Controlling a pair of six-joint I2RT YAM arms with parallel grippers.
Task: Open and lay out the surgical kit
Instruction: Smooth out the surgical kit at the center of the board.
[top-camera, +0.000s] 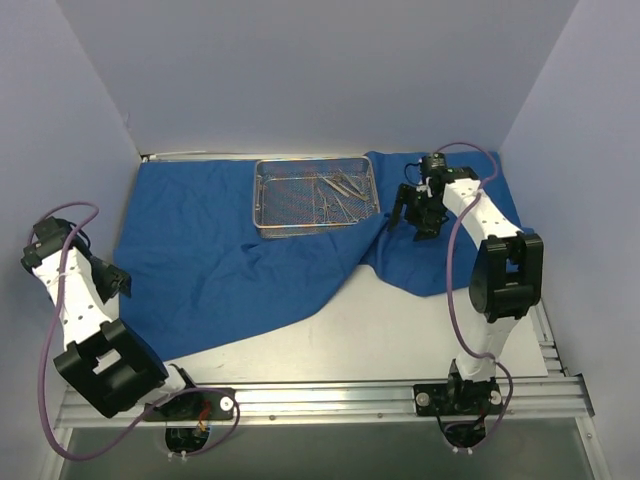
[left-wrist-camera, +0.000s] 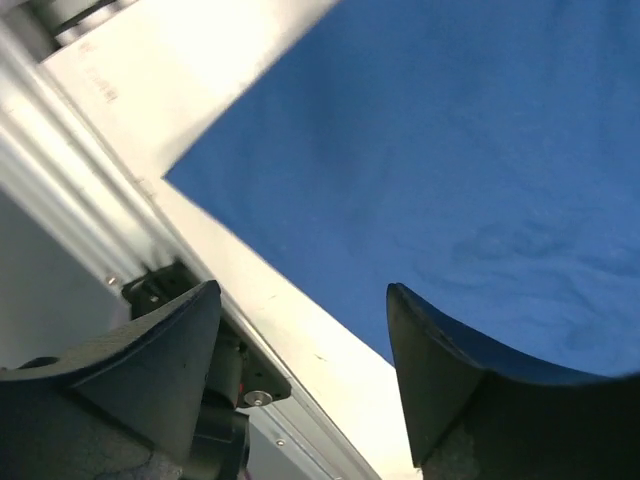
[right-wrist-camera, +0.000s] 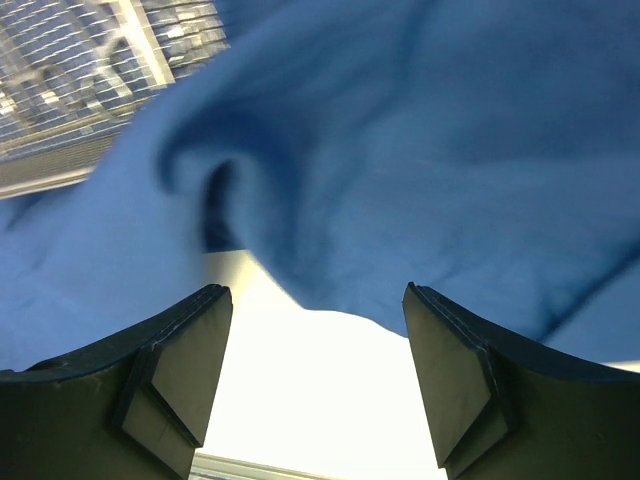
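The royal-blue cloth wrap (top-camera: 230, 260) lies spread open over the back and left of the table. The silver wire-mesh tray (top-camera: 316, 196) sits on it at the back centre, holding several slim steel instruments (top-camera: 340, 190). My right gripper (top-camera: 412, 222) is open and empty, just above a raised fold of the cloth (right-wrist-camera: 400, 160) right of the tray; the tray's corner (right-wrist-camera: 90, 70) shows at top left of the right wrist view. My left gripper (top-camera: 120, 282) is open and empty at the cloth's left edge (left-wrist-camera: 420, 170).
Bare white table (top-camera: 400, 330) lies in front of the cloth. Aluminium rails (top-camera: 400, 392) run along the near edge and the right side. White enclosure walls (top-camera: 320, 70) stand close on three sides.
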